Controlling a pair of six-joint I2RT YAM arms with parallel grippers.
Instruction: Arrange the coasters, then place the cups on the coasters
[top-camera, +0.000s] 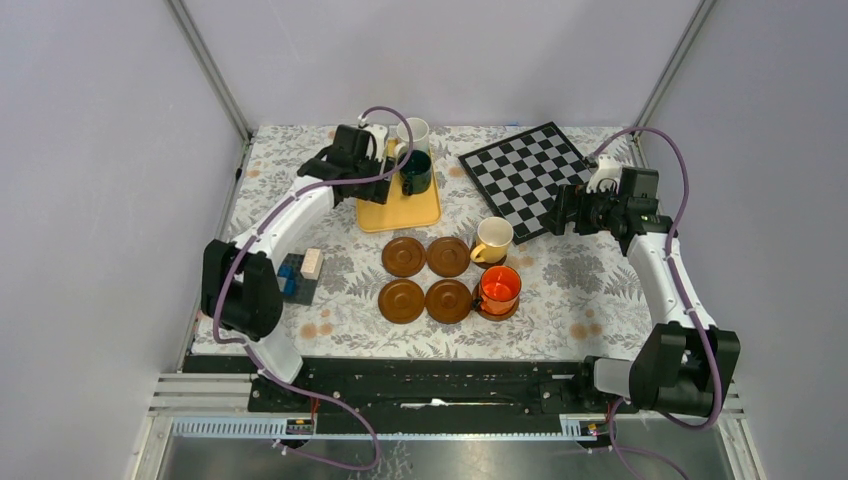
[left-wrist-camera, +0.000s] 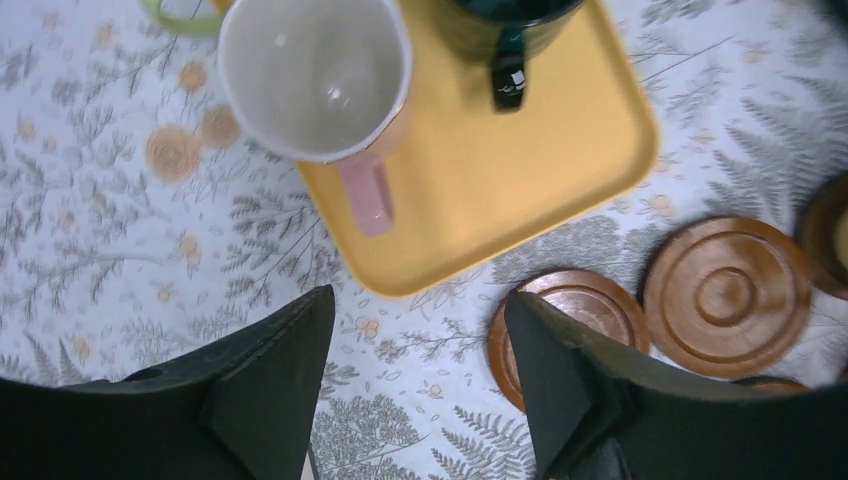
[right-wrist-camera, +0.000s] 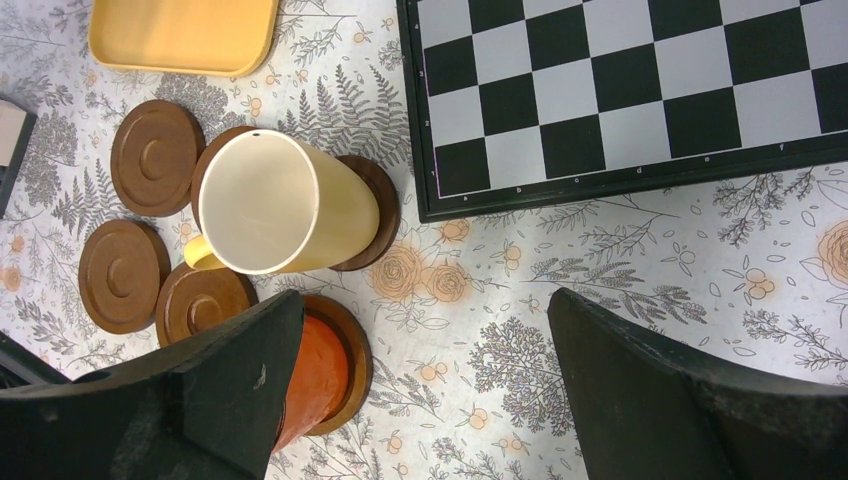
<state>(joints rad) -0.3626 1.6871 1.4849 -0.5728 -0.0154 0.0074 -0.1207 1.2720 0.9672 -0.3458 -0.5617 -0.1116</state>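
Yellow tray (left-wrist-camera: 520, 170) carries pink cup (left-wrist-camera: 315, 75), empty, with dark green cup (left-wrist-camera: 505, 30) at its 3 o'clock. Your left tool (left-wrist-camera: 418, 298) released, gripping nothing; your right tool (right-wrist-camera: 425, 298) spread wide, likewise.

The counter (top-camera: 580, 290) is white with grey ferns and tan roses. Yellow tray (top-camera: 395, 215), black-and-white checkered board (top-camera: 525, 175), reddish-brown coasters (top-camera: 402, 257), plus an orange cup (top-camera: 499, 288), pale yellow cup (right-wrist-camera: 285, 205), pink cup (left-wrist-camera: 315, 80) and dark green cup (top-camera: 416, 172).

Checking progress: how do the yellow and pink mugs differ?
The yellow mug stands on a dark brown wooden coaster, the pink mug on the yellow rectangular tray. The yellow mug is beside the black-and-white chessboard, the pink mug near the left gripper. Both stand upright, empty.
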